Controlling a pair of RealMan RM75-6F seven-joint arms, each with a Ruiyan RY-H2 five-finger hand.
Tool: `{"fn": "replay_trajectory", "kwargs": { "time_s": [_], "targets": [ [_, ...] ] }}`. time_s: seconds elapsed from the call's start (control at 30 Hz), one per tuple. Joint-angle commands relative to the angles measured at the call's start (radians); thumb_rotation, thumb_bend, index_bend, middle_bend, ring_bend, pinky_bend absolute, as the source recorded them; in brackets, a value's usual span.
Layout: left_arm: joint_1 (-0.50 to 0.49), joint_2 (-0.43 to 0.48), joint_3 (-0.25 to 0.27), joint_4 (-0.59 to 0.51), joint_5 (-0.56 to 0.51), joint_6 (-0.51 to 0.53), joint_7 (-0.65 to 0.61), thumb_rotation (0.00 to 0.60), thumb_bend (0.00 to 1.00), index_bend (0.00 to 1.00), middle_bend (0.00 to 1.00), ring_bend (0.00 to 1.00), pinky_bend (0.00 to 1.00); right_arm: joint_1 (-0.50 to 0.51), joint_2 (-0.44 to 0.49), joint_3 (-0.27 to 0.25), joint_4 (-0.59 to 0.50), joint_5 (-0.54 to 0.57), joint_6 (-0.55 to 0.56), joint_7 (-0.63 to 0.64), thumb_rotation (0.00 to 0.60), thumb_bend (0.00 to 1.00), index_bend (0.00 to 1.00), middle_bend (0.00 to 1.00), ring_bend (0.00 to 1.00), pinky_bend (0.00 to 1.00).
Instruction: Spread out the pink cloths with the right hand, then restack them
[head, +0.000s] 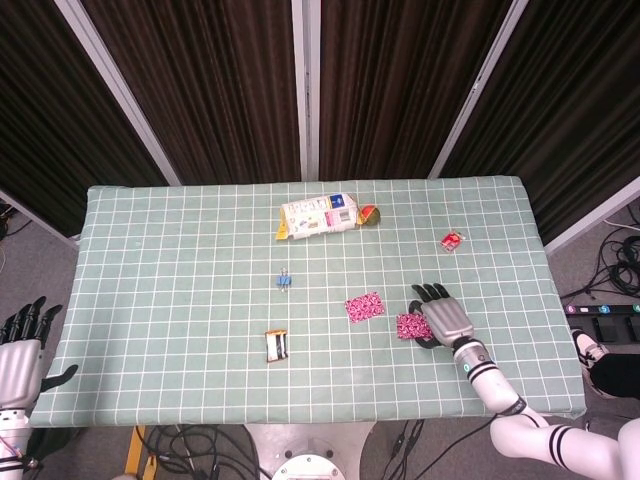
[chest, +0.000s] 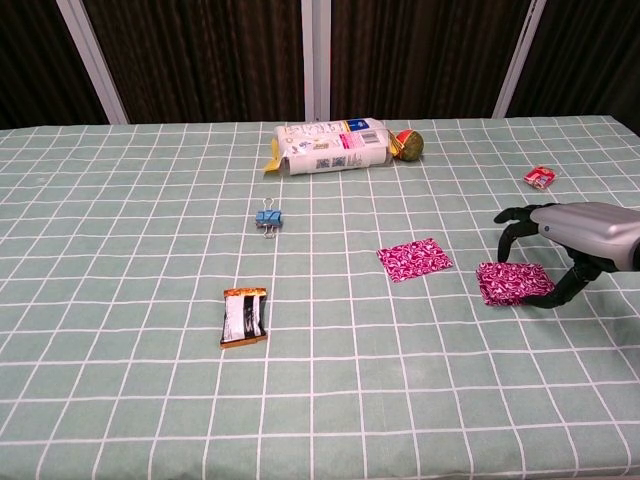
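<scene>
My right hand (chest: 560, 250) sits arched at the right side of the desk (head: 160, 260), fingertips down around a pink cloth (chest: 512, 283). Just to its left lies a second pink cloth (chest: 414, 258), flat, so I could pass over it. Beyond my hand, a small red packet (chest: 539, 177) lies apart from it, with bare grid between. The tallest obstacle is the white carton (chest: 325, 146) on its side at the far middle, with a round ball (chest: 406, 144) touching its right end. A blue binder clip (chest: 267, 219) and a dark snack wrapper (chest: 244, 316) sit left of centre, well apart. My left hand (head: 18, 355) hangs off the desk's left edge.
</scene>
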Motion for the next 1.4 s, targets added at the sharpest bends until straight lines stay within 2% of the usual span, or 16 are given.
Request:
{"fn": "replay_trajectory", "kwargs": {
  "time_s": [0.03,0.43,0.67,0.8,0.93,1.2,1.4],
  "targets": [
    [0.000,-0.001,0.000,0.003,-0.001,-0.002,-0.003,0.600,0.02,0.19,0.14,0.07,0.12,-0.004,-0.002,0.000,0.003,0.003,0.003,-0.001,0.522,0.17,0.33,0.04,0.00,0.00],
    [0.002,-0.003,0.001,0.012,-0.001,-0.003,-0.014,0.600,0.02,0.19,0.14,0.07,0.12,-0.012,-0.003,-0.005,-0.001,-0.009,0.007,-0.009,0.512,0.17,0.28,0.04,0.00,0.00],
    [0.003,-0.003,0.000,0.012,0.005,0.005,-0.016,0.600,0.02,0.19,0.14,0.07,0.12,0.025,-0.001,0.047,-0.029,-0.042,0.007,0.037,0.513,0.17,0.25,0.04,0.00,0.00],
    [0.004,-0.001,0.000,0.007,0.004,0.006,-0.012,0.600,0.02,0.19,0.14,0.07,0.12,0.087,-0.053,0.082,0.004,-0.034,-0.035,0.005,0.516,0.17,0.25,0.04,0.00,0.00],
    [0.008,0.001,0.000,0.003,-0.001,0.009,-0.009,0.600,0.02,0.19,0.14,0.07,0.12,0.146,-0.109,0.095,0.064,-0.011,-0.096,-0.039,0.519,0.17,0.25,0.04,0.00,0.00],
    [0.011,-0.001,0.001,0.008,-0.011,0.001,-0.011,0.600,0.02,0.19,0.14,0.07,0.12,0.212,-0.185,0.096,0.186,0.000,-0.153,-0.076,0.534,0.17,0.25,0.04,0.00,0.00],
    [0.013,-0.003,0.000,0.015,-0.014,0.000,-0.017,0.600,0.02,0.19,0.14,0.07,0.12,0.220,-0.198,0.081,0.205,-0.009,-0.161,-0.073,0.535,0.17,0.25,0.04,0.00,0.00]
  ]
}}
